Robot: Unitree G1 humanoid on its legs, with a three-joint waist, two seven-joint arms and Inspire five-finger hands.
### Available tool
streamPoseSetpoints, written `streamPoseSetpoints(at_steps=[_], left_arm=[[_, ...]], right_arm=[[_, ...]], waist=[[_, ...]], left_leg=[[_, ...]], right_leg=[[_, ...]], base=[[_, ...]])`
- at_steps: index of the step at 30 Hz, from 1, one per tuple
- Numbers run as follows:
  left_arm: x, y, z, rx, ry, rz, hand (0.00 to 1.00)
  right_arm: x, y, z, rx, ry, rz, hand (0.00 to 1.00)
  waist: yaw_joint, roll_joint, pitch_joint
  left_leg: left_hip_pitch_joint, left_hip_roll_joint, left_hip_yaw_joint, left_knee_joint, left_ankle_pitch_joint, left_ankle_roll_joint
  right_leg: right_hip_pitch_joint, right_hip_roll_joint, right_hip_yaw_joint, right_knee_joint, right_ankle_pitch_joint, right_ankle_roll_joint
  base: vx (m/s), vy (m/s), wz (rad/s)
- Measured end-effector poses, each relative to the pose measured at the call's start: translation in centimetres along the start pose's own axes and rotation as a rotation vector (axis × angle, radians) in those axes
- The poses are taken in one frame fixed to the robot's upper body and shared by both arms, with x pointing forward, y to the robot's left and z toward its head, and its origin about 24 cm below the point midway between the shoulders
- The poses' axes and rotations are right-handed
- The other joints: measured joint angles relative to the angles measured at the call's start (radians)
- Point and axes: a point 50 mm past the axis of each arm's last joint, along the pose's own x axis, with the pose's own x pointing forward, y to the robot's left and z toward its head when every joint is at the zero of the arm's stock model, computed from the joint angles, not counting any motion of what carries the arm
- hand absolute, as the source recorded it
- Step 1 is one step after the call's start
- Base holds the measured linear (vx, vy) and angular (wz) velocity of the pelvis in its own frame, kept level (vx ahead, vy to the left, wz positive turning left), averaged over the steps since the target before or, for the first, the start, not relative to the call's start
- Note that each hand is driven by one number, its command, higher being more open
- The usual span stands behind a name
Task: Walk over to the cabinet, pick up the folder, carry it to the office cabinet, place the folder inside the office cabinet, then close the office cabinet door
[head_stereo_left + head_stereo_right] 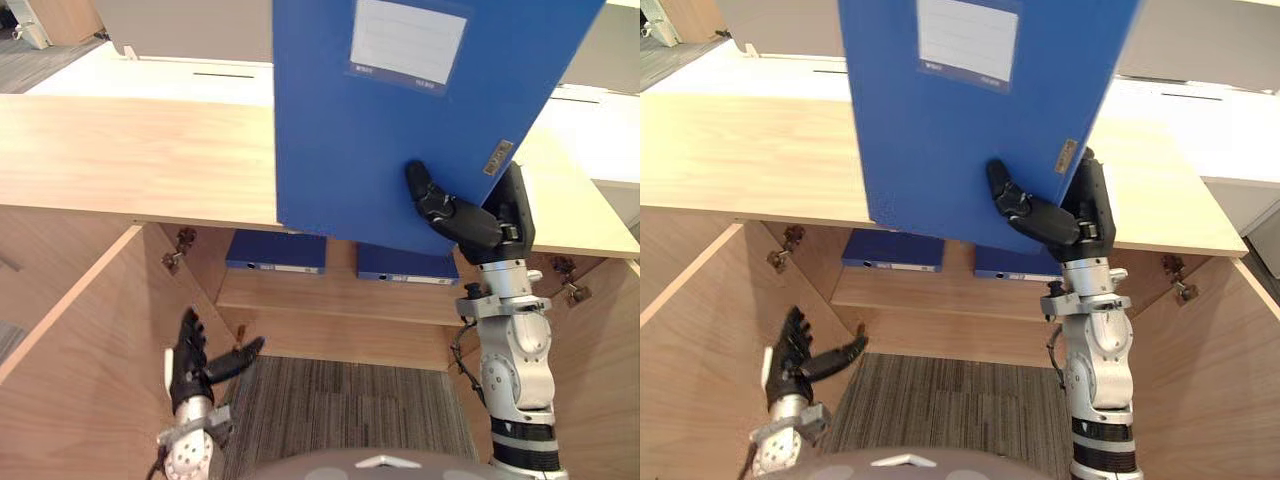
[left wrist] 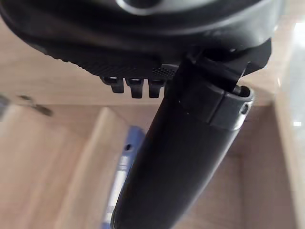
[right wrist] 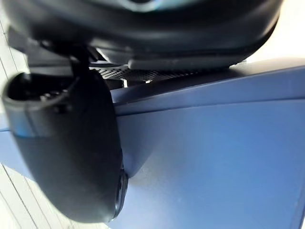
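Dark right hand (image 1: 470, 222) pinches the large blue box-file folder (image 1: 380, 130) at its lower right corner. The thumb lies across the near face, and the fingers are wrapped round the edge behind it. The folder is held up in the air in front of the light wooden office cabinet's top board (image 1: 130, 150), not yet inside. Its long axis runs nearly upright, the white-labelled end uppermost and the broad labelled face towards the robot. The bottom edge slopes down to the right.

The dark left hand (image 1: 195, 365) hangs low by the open left door (image 1: 70, 380), fingers spread, holding nothing.

To place it well, I judge the folder must come down below the top board and tip forward to enter. It should aim beside the two blue folders (image 1: 275, 252) on the inner wooden shelf (image 1: 330, 295), with the corner pinch kept firm.
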Motion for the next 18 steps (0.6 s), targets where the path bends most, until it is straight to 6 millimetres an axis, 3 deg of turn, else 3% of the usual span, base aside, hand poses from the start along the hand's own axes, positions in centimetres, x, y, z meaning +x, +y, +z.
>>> streamPoseSetpoints(at_steps=[2, 6, 14, 18], left_arm=[[-0.5, 0.2, -2.7, 0.029, 0.13, 0.009, 1.0], [-1.1, 0.4, -4.8, 0.078, 0.233, 0.004, 1.0], [-0.6, 0.0, -7.4, 0.192, 0.359, -0.048, 1.0], [0.4, 0.0, -7.5, 0.262, 0.374, -0.08, 1.0]], right_arm=[[0.0, 1.2, -0.2, 0.027, 0.007, 0.05, 0.0], [-0.5, 2.7, -0.9, 0.067, 0.045, 0.125, 0.0], [-1.6, 5.4, -2.4, 0.113, 0.14, 0.283, 0.0], [-2.8, 6.7, -4.5, 0.128, 0.255, 0.359, 0.0]], waist=[[0.001, -0.003, 0.0], [0.006, -0.004, -0.001], [0.017, -0.002, 0.0], [0.018, 0.005, 0.003]], left_leg=[[0.0, 0.001, 0.002, 0.0, -0.001, -0.001], [0.0, 0.001, 0.009, 0.003, -0.002, -0.003], [-0.008, 0.001, 0.029, 0.006, 0.0, -0.005], [-0.015, 0.004, 0.042, 0.007, 0.0, -0.006]], right_leg=[[0.0, 0.001, 0.002, -0.003, 0.0, 0.0], [-0.001, 0.001, 0.007, -0.004, 0.0, 0.0], [-0.018, 0.002, 0.028, -0.004, -0.001, -0.001], [-0.034, 0.005, 0.041, -0.005, -0.002, -0.003]], base=[[0.0, -0.008, -0.02], [0.0, -0.005, -0.03], [-0.01, -0.005, -0.08], [-0.01, -0.011, -0.08]])
